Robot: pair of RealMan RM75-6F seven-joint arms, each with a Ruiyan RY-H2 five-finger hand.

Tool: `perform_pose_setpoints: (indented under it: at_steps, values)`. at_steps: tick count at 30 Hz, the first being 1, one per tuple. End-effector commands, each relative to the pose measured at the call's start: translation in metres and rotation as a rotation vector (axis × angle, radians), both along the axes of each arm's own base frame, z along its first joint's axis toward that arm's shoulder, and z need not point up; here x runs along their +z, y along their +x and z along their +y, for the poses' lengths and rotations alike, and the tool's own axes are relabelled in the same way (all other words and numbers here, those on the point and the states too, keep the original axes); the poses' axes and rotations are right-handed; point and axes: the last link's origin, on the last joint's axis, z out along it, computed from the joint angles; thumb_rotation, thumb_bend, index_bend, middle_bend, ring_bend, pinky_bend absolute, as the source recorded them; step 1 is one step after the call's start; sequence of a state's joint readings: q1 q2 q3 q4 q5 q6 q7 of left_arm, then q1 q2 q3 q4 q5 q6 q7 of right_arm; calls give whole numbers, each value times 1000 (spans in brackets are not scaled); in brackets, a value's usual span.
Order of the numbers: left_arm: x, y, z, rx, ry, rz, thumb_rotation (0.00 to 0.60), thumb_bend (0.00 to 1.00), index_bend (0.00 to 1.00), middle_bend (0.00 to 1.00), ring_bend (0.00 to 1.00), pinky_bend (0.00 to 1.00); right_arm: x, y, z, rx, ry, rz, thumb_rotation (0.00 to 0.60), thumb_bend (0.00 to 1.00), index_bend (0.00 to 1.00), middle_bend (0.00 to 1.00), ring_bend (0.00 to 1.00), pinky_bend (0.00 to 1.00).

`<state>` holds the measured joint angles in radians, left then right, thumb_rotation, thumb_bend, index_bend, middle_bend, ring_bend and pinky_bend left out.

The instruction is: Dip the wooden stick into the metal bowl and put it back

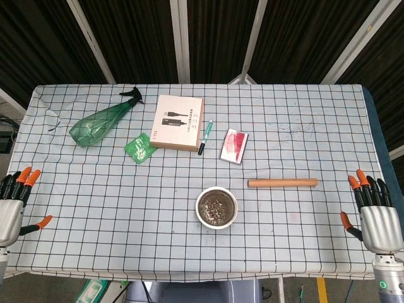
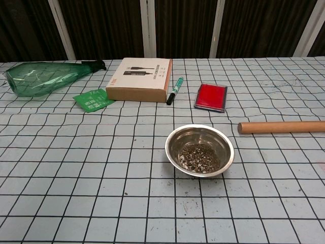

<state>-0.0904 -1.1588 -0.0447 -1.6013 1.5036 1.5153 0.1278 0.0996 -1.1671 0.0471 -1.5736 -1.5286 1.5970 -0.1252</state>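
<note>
Wooden stick (image 2: 282, 127) lies right of metal bowl (image 2: 199, 150) — apart.

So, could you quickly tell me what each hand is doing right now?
Left hand: open, holding nothing.
Right hand: open, holding nothing.

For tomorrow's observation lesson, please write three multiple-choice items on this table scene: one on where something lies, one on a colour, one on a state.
1. Where does the wooden stick lie?
A. inside the bowl
B. flat on the cloth, to the right of the bowl
C. on the box

2. What colour is the spray bottle?
A. green
B. blue
C. yellow

3. How are the two hands?
A. both open, holding nothing
B. the left one holds the pen
C. the right one holds the stick

Answers: 1 B, the stick lies clear of the metal bowl. 2 A, its clear plastic is green. 3 A, the left hand and right hand sit at the table's edges with fingers apart.
</note>
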Motion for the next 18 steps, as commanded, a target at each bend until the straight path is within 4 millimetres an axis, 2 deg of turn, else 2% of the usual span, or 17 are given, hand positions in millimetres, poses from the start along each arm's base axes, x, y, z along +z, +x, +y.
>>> perform_pose_setpoints:
  at_steps: [1,7,11,14,18]
  values:
    - [0,-1,0,4,-3,4,600,95,0,0,0,0,0,1,0,4,0,-8,600,383,0,0,0,0]
    - [1,0,1,0,3,-8,600,95,0,0,0,0,0,6,-6,23,-8,-26,600,383,36,28,22,0]
    - [1,1,1,-9,4,-13,600,95,0,0,0,0,-2,12,-13,56,-11,-30,600,383,139,140,144,0]
    - [0,1,1,-10,0,-17,600,95,0,0,0,0,-9,19,-25,80,12,-25,600,383,208,215,204,0]
    - [0,0,2,-8,-7,-23,600,95,0,0,0,0,-22,32,-51,113,65,30,600,382,242,235,206,0]
